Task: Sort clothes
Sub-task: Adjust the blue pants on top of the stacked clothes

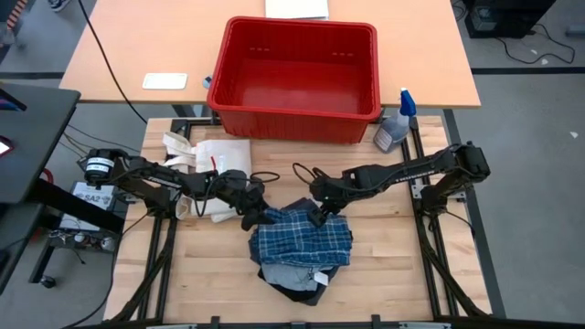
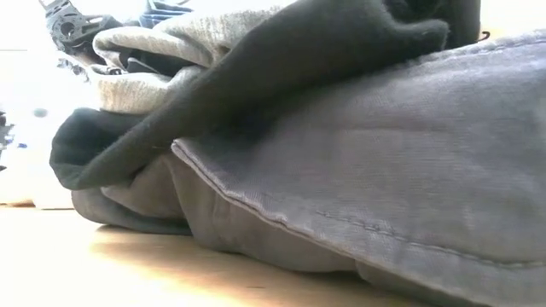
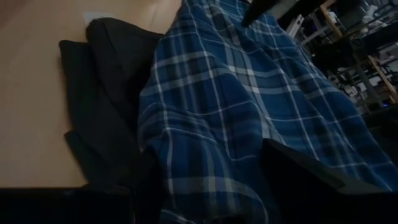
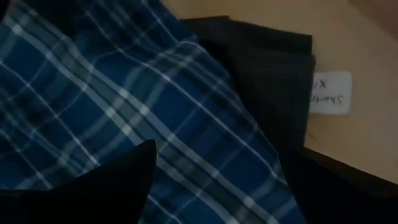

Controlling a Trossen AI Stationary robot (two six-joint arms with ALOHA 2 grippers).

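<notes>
The clothes lie in one pile (image 1: 300, 251) in the middle of the table. The blue-and-white plaid piece (image 1: 303, 236) is on top. Beneath it lie the black piece (image 2: 299, 51) and the charcoal-grey shorts (image 2: 392, 170), which rest on the wood and carry a white label (image 4: 331, 91). My left gripper (image 1: 260, 217) is part shut on the plaid's far left corner. My right gripper (image 1: 320, 216) is open at the plaid's far edge. Plaid cloth fills the gap between each gripper's fingers. My left gripper comes slanting down from the table's left, its fingers (image 3: 305, 180) set into the plaid near its far left corner. A raised ridge of plaid (image 3: 211, 180) stands between them. My right gripper comes slanting down from the right, its fingers (image 4: 93, 186) on the plaid's far edge. Flat plaid (image 4: 211, 180) lies between them, resting on the pile.
A red plastic bin (image 1: 294, 110) stands beyond the pile at the far side. The cream tote bag (image 1: 218, 164) lies to the far left under the left arm. A spray bottle (image 1: 395, 128) stands to the far right. Bare wood (image 1: 201, 274) lies left and right of the pile.
</notes>
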